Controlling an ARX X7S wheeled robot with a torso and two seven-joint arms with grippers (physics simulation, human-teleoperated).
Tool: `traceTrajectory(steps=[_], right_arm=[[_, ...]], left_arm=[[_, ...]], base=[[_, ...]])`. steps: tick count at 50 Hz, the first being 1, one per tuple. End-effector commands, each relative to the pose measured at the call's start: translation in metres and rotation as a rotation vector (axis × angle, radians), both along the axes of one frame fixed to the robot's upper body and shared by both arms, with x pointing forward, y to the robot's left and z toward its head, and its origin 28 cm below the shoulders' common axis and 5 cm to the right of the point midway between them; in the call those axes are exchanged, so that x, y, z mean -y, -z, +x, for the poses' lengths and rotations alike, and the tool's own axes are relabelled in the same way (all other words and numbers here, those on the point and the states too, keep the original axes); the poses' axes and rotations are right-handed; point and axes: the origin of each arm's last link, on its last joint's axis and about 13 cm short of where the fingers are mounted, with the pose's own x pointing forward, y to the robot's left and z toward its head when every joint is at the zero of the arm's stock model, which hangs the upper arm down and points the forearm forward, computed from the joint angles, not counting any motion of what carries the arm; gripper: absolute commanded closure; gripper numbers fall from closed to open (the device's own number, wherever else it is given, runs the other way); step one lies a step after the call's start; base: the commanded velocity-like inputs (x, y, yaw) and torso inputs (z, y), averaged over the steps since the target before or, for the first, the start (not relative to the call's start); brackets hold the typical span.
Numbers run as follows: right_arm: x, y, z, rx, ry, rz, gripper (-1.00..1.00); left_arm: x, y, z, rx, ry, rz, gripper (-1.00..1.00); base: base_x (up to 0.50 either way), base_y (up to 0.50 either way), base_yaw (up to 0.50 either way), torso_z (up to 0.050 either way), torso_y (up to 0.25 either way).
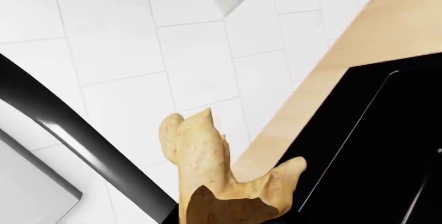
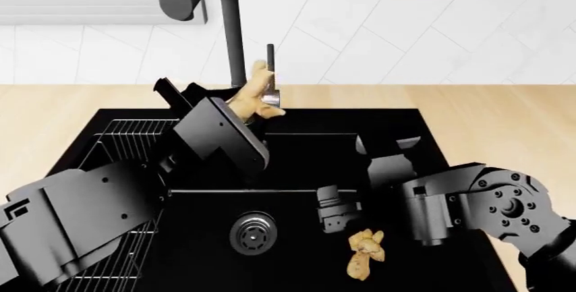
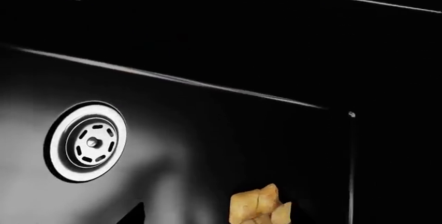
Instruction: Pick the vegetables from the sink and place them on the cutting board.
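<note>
Jaws of the left gripper [image 2: 245,106] are clamped on one ginger root [image 2: 256,96], lifted over the back edge of the sink [image 2: 423,130]; whether the right gripper [image 2: 335,216] is parted or closed I cannot tell.

Second root [image 2: 365,254] lies on the basin floor right of the drain [image 2: 253,232], just beside the right gripper. It looks light, stiff and knobbly (likely to twist if pinched by a lobe), so take it across its thick middle. No cutting board is in view.

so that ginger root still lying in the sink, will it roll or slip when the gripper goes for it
The ginger root looks knobbly and branched, so it probably rocks rather than rolls. It likely stays stiff when pinched, as the other root in the left gripper shows no bend. On the smooth black sink floor it may slide if nudged sideways.
</note>
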Motion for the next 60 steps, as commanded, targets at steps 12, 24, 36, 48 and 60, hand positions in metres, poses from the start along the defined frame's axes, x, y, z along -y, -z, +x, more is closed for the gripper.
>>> traceTrajectory(steps=[12, 24, 36, 48, 60], right_arm=[[0.007, 0.016, -0.007, -0.069, 0.052, 0.010, -1.00], [0.008, 0.023, -0.007, -0.085, 0.056, 0.026, -1.00], [0.009, 0.032, -0.007, -0.103, 0.067, 0.048, -1.00], [0.015, 0.041, -0.012, -0.124, 0.094, 0.051, -1.00], [0.017, 0.049, -0.014, -0.140, 0.105, 0.060, -1.00]], left_arm=[[-0.001, -0.001, 0.001, 0.002, -0.027, -0.027, 1.00], [-0.001, 0.000, 0.002, 0.004, -0.032, -0.022, 1.00], [-0.001, 0.001, 0.002, 0.005, -0.032, -0.014, 1.00], [-0.002, 0.003, 0.002, -0.001, -0.033, -0.012, 1.00], [-0.001, 0.005, 0.002, -0.005, -0.034, -0.013, 1.00]], base=[[0.00, 0.00, 0.00, 0.000, 0.000], [0.00, 0.00, 0.00, 0.000, 0.000], [0.00, 0.00, 0.00, 0.000, 0.000], [0.00, 0.00, 0.00, 0.000, 0.000], [0.00, 0.00, 0.00, 0.000, 0.000]])
